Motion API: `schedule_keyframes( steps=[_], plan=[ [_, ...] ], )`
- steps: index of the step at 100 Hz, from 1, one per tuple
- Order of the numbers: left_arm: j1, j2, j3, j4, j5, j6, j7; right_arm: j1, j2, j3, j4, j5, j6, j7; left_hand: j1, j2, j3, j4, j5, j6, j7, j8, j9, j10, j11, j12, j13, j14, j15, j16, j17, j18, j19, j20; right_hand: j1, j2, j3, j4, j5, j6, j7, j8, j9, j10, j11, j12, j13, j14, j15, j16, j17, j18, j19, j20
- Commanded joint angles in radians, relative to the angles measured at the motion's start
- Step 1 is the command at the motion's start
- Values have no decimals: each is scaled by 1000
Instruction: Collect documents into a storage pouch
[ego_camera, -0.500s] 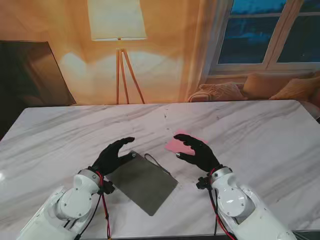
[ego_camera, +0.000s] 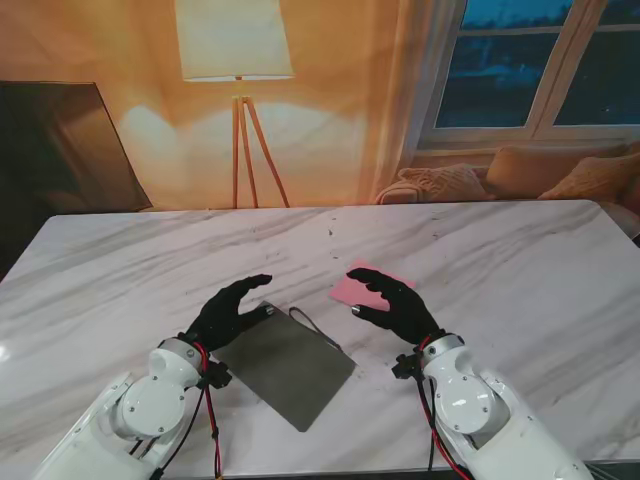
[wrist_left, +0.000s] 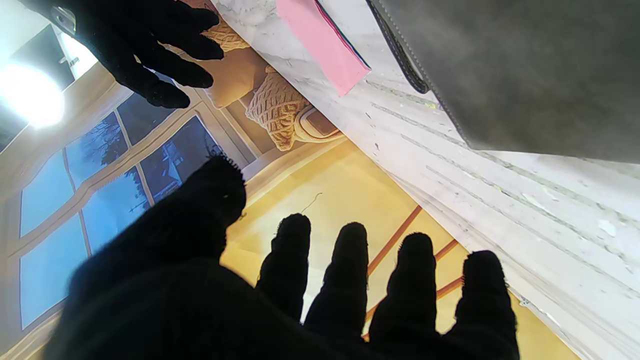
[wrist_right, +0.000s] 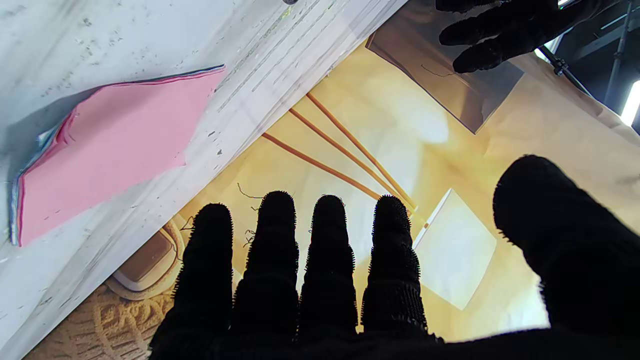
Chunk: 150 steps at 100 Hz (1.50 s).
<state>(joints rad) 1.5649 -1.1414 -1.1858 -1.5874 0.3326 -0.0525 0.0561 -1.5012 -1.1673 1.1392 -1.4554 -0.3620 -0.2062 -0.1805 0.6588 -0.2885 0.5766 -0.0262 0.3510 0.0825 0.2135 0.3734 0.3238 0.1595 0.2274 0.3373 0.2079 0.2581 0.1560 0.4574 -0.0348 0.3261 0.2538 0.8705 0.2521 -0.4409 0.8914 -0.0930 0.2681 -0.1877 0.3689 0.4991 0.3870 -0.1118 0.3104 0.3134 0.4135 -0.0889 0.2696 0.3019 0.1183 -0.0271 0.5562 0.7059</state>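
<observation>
A flat grey storage pouch (ego_camera: 287, 367) lies on the marble table (ego_camera: 520, 270) between my two arms, a dark strap at its far corner. My left hand (ego_camera: 228, 311) hovers over the pouch's far left corner, fingers spread, holding nothing. A thin pink stack of documents (ego_camera: 356, 289) lies a little farther from me, to the right of the pouch. My right hand (ego_camera: 397, 306) hovers over the stack's near side, open and empty. The pouch (wrist_left: 525, 70) and pink stack (wrist_left: 325, 42) show in the left wrist view. The right wrist view shows the stack (wrist_right: 107, 145) with coloured edges under the pink top sheet.
Beyond the table's far edge stand a floor lamp (ego_camera: 236, 60), a dark panel (ego_camera: 60, 150) on the left and cushions (ego_camera: 520, 175) under a window on the right.
</observation>
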Motion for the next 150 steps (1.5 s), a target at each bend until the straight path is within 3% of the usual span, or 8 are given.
schedule_keyframes(
  steps=[1, 29, 72, 91, 103, 112, 122, 150],
  plan=[
    [-2, -5, -1, 1, 0, 4, -9, 3, -2, -2, 4, 3, 4, 17, 2, -26, 14, -22, -17, -28, -1, -3, -17, -10, -5, -12, -23, -20, -11, -1, -3, -30, -17, 8, -2, -27, -13, 3, -21, -16, -15, -1, -48, -21, -8, -7, -21, -21, -8, -7, -14, -36, -13, 16],
    [0, -9, 4, 4, 11, 5, 14, -10, -1, 4, -14, -4, 9, 12, -3, -35, -9, -25, -23, -24, 15, 15, -22, 35, 58, 99, -1, 21, 59, 84, 25, -15, 13, 51, -3, -24, -16, 3, -18, -15, -9, 4, -53, -14, 2, 1, -19, -16, 3, 1, -11, -33, 2, 30],
    [-21, -17, 23, 33, -8, 8, 32, -6, -1, 14, -23, -4, 32, 18, -2, -48, 14, -26, -21, -1, 44, 37, -20, 55, 119, 221, 23, 24, 142, 131, 71, -6, 48, 124, -2, -22, -18, 4, -18, -1, 3, 18, -61, 3, 34, 28, -16, -13, 28, 20, -12, -36, 21, 51],
    [-32, -18, 38, 42, -16, 14, 26, -8, 2, 27, -36, -30, 32, 11, -3, -52, 33, -27, -21, 9, 50, 41, -36, 87, 148, 270, 17, 46, 221, 192, 78, -25, 82, 179, -3, -24, -19, 6, -10, 20, 21, 37, -50, 58, 173, 165, 25, -11, 129, 96, 1, -30, 73, 94],
    [-35, -16, 41, 44, -14, 21, 20, 3, 5, 34, -40, -43, 36, 16, -7, -53, 40, -27, -16, 17, 54, 43, -48, 104, 177, 323, 12, 66, 307, 282, 34, -48, 313, 275, -3, -26, -18, 6, 4, 35, 40, 49, -36, 80, 269, 271, 42, -13, 219, 159, 10, -26, 127, 127],
    [-36, -17, 42, 42, -19, 28, 17, 21, 6, 34, -34, -52, 39, 22, -3, -53, 41, -27, -13, 23, 56, 44, -57, 117, 193, 353, 8, 87, 394, 366, -31, -77, 697, 160, 0, -29, -15, 6, 21, 45, 60, 60, -15, 81, 308, 318, 55, -13, 274, 197, 15, -23, 171, 150],
    [-35, -16, 41, 41, -24, 30, 13, 48, 10, 31, -18, -70, 50, 33, -9, -53, 49, -28, -10, 31, 58, 44, -62, 124, 202, 366, 20, 109, 487, 434, -20, -95, 922, 101, -1, -31, -13, 5, 41, 59, 91, 79, -2, 81, 338, 357, 63, -13, 331, 235, 22, -23, 223, 174],
    [-38, -14, 43, 39, -27, 39, -3, 142, 18, 4, 43, -90, 106, 87, -5, -54, 50, -28, 9, 45, 69, 47, -60, 137, 221, 385, 37, 131, 602, 501, 51, -121, 1055, 156, 2, -35, -9, 5, 70, 65, 148, 124, -7, 86, 346, 388, 62, -11, 370, 260, 16, -26, 288, 190]
  ],
)
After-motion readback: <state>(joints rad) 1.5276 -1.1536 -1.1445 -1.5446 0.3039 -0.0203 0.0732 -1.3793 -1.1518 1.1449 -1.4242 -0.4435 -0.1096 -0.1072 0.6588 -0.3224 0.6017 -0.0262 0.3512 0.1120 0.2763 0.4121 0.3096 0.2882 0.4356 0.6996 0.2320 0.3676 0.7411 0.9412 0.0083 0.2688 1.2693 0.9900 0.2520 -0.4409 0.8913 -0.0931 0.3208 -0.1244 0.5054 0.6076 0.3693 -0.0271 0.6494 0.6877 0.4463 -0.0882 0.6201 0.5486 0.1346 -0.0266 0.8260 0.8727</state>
